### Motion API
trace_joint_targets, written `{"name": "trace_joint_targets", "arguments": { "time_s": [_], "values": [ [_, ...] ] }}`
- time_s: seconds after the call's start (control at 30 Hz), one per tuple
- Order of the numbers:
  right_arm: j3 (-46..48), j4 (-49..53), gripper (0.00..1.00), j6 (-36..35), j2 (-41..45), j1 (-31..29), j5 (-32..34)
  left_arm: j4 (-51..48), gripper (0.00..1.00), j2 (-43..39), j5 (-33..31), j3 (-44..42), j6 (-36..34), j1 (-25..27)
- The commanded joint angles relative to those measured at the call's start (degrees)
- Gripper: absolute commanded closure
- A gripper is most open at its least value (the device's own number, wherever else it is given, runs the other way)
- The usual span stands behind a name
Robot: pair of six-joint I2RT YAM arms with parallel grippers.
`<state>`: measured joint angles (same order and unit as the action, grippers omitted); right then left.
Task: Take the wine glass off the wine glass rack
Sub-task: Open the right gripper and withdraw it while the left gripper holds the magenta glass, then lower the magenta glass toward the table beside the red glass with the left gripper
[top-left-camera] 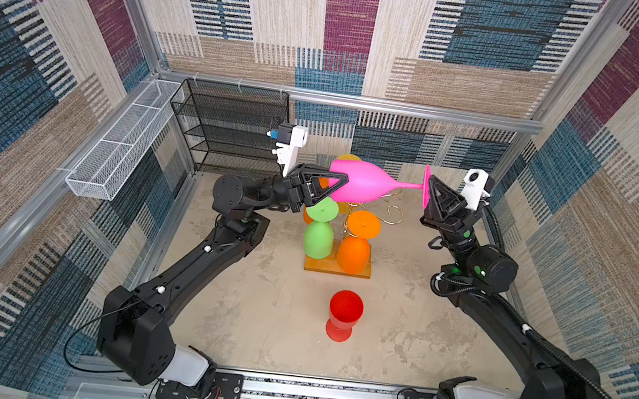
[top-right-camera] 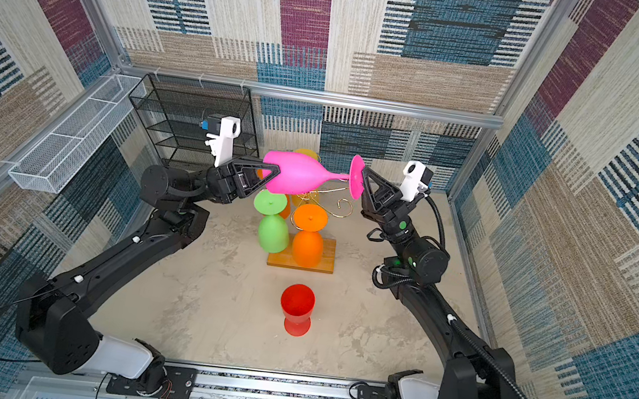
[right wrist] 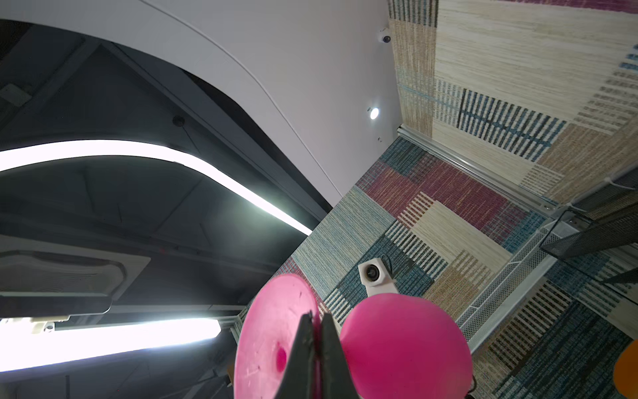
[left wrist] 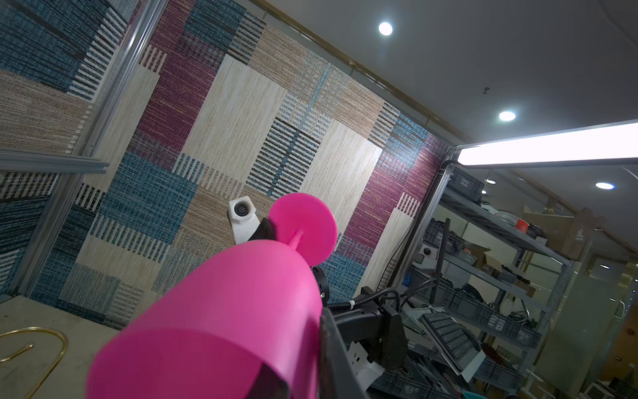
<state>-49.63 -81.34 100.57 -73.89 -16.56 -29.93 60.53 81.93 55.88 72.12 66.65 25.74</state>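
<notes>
Pink wine glass [top-left-camera: 366,181] held sideways just above wine glass rack [top-left-camera: 325,266]: right pincer [top-left-camera: 430,190] clamps its foot, left pincer [top-left-camera: 343,180] nips bowl rim, likely handover.

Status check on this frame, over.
Left gripper shut on pink wine glass bowl; right gripper shut on its foot. Glass horizontal, above the wine glass rack. Nothing blocking.

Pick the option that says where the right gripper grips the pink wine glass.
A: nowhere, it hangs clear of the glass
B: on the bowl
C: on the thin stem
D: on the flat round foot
D: in the right wrist view the right gripper is pinched shut on the edge of the flat foot of the pink wine glass, while the left gripper is at the bowl.
</notes>
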Motion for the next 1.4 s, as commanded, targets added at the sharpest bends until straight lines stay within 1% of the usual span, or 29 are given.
{"name": "trace_joint_targets", "arguments": {
  "time_s": [0.0, 0.1, 0.17, 0.3, 0.4, 0.47, 0.53, 0.57, 0.63, 0.7, 0.73, 0.77, 0.83, 0.87, 0.93, 1.0, 1.03, 1.1, 1.17, 1.2, 1.27, 1.37],
  "values": [
    [0.23, -17.67, 0.97, 3.21, -1.05, 0.02, -5.57, 1.43, 0.89, -0.96, 2.64, -0.23, -0.21, 0.03],
    [0.18, -17.15, 0.91, 3.49, -1.27, 0.35, -5.75, 1.60, 0.93, -1.49, 2.83, -0.45, -0.12, 0.02],
    [0.45, -16.80, 0.86, 3.75, -1.28, 0.73, -5.73, 1.78, 1.00, -1.75, 2.83, -0.59, 0.03, -0.07],
    [1.25, -15.78, 0.77, 3.61, -0.98, 1.45, -5.66, 2.84, 1.00, -1.69, 2.97, -0.69, 0.95, -0.07],
    [2.36, -14.58, 0.63, 3.34, -0.27, 2.44, -5.23, 4.94, 1.00, -1.36, 3.17, -0.57, 2.60, -0.09],
    [2.84, -13.63, 0.53, 2.66, 0.38, 3.37, -5.22, 5.80, 1.00, -1.25, 3.29, -0.37, 3.42, -0.08],
    [3.45, -11.08, 0.40, 1.36, 1.62, 4.39, -5.40, 6.18, 1.00, -1.25, 3.60, -0.22, 3.74, -0.08],
    [3.71, -9.56, 0.35, 0.28, 2.52, 4.85, -5.48, 6.18, 1.00, -1.33, 3.85, -0.12, 3.75, -0.09],
    [4.03, -4.19, 0.29, -2.84, 4.85, 6.20, -6.17, 5.84, 1.00, -1.64, 4.20, 0.12, 3.49, -0.07],
    [3.65, 5.58, 0.27, -9.19, 8.67, 7.38, -7.27, 4.63, 1.00, -2.23, 4.66, 0.30, 2.56, -0.08],
    [3.04, 12.43, 0.26, -13.90, 10.88, 7.71, -7.42, 3.35, 1.00, -2.59, 4.98, 0.44, 1.72, -0.12],
    [1.46, 22.71, 0.25, -21.14, 13.93, 7.78, -6.87, 0.98, 1.00, -3.18, 5.48, 0.65, 0.16, -0.07],
    [-4.02, 46.85, 0.24, -37.91, 19.48, 7.77, -2.11, -6.59, 1.00, -5.16, 5.99, 1.03, -5.43, -0.07],
    [-6.01, 54.56, 0.23, -43.27, 21.43, 7.79, 0.95, -10.70, 1.00, -6.25, 6.04, 1.26, -8.29, -0.08],
    [-9.03, 67.07, 0.23, -51.92, 25.31, 7.77, 9.07, -20.87, 1.00, -8.75, 6.05, 2.11, -16.12, -0.02],
    [-11.72, 76.05, 0.23, -57.89, 27.67, 7.80, 14.97, -31.95, 1.00, -10.95, 6.00, 3.66, -22.95, 0.01],
    [-12.81, 79.49, 0.23, -60.47, 28.74, 7.77, 17.94, -37.95, 1.00, -12.14, 5.65, 4.87, -26.68, 0.02],
    [-13.60, 83.21, 0.23, -63.65, 30.37, 7.78, 21.59, -49.72, 1.00, -14.43, 4.40, 7.38, -33.72, 0.01],
    [-13.66, 85.52, 0.23, -65.72, 31.54, 7.77, 23.64, -63.17, 1.00, -17.13, 1.01, 11.13, -41.20, 0.02],
    [-13.66, 86.27, 0.23, -66.25, 31.76, 7.85, 24.09, -70.48, 1.00, -18.60, -1.14, 13.37, -45.08, 0.02],
    [-13.70, 87.80, 0.23, -66.95, 31.67, 7.77, 24.56, -81.90, 1.00, -21.37, -6.36, 17.35, -51.08, 0.02],
    [-13.09, 88.46, 0.23, -67.18, 31.05, 7.81, 25.05, -96.62, 1.00, -24.35, -16.29, 23.21, -57.48, 0.01]
  ]
}}
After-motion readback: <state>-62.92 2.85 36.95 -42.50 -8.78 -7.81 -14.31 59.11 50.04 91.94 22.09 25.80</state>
